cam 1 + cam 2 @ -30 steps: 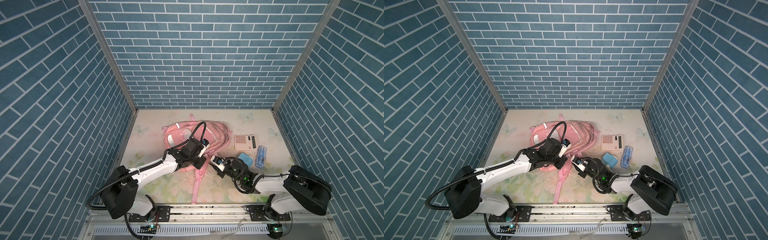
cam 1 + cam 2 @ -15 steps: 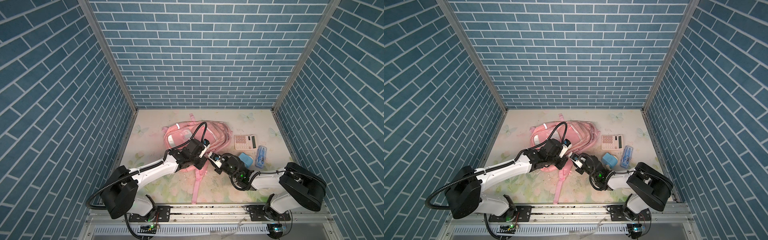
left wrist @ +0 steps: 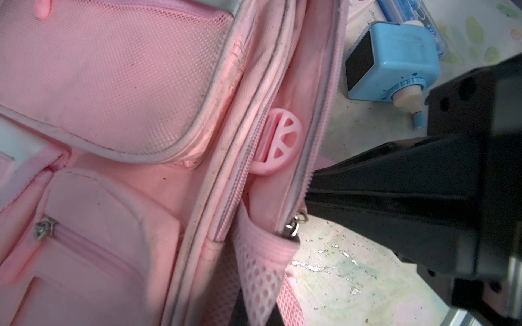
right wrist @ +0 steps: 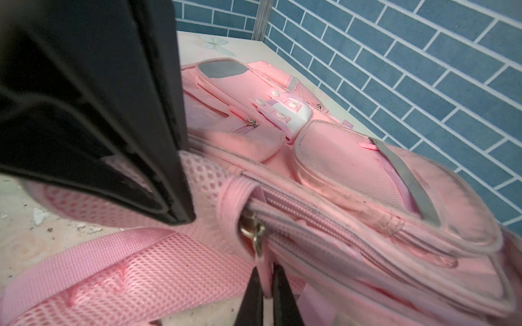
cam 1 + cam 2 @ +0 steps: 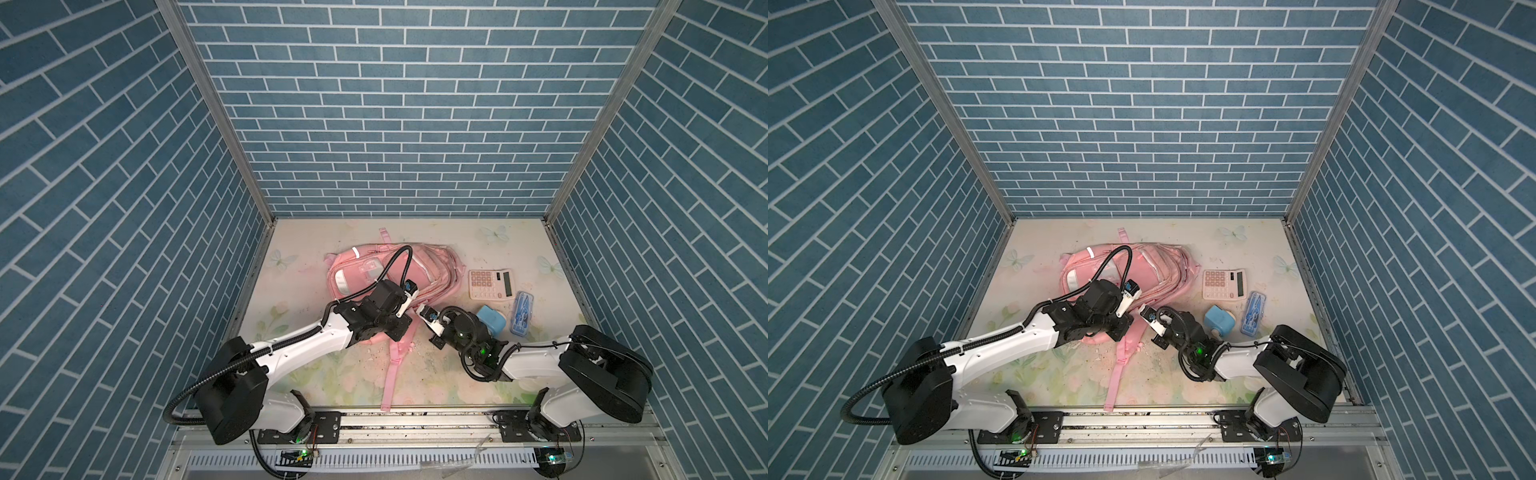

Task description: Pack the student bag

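Where the student bag [image 5: 436,270] lies: flat on the floral table [image 5: 432,386], front pockets up, one long strap trailing toward the robot's base.
Right gripper [image 4: 267,279]: pinched tight on the pink zip pull [image 4: 263,264] that hangs from the metal slider [image 4: 254,231] at the bag's near edge.
Left gripper [image 4: 172,210]: clamped on the bag's mesh side pocket [image 4: 206,183], just beside that slider.
Compartment: zip teeth stand parted, with a pink plastic disc [image 3: 279,141] showing in the gap.
Not yet packed: calculator [image 5: 490,284], blue sharpener [image 5: 492,326] and blue case [image 5: 521,313], beside the bag on the right arm's side.
Risk: the thin pull could slip from the pinch. If the mesh stretches, the soft bag would likely drag instead of the slider running. Drawn shut now, the zip would lock all three items out.
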You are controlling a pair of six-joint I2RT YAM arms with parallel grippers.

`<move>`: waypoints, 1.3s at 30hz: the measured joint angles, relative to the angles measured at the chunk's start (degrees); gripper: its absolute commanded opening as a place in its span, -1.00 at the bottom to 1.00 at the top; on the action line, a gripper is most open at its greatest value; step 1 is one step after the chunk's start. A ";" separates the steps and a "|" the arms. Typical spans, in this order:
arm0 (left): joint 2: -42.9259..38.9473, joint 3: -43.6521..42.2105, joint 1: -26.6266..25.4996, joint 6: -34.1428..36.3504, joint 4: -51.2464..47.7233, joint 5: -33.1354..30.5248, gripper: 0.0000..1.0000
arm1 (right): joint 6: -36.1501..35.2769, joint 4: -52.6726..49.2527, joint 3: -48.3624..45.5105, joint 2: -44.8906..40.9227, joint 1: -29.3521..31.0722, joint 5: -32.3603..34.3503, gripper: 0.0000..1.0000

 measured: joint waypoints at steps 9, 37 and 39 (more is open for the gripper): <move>-0.79 -0.37 -0.07 0.48 -0.22 0.13 -1.00 | 0.31 -1.20 0.00 -1.25 -0.52 -3.98 -0.73; -6.34 -3.50 3.28 2.43 -2.78 -1.97 -1.00 | 9.27 -10.16 1.25 -5.42 -9.38 -3.58 -1.00; -7.52 -4.83 3.76 2.91 -3.32 -3.02 -1.00 | 11.17 -12.52 1.66 -5.51 -11.58 -3.82 -1.00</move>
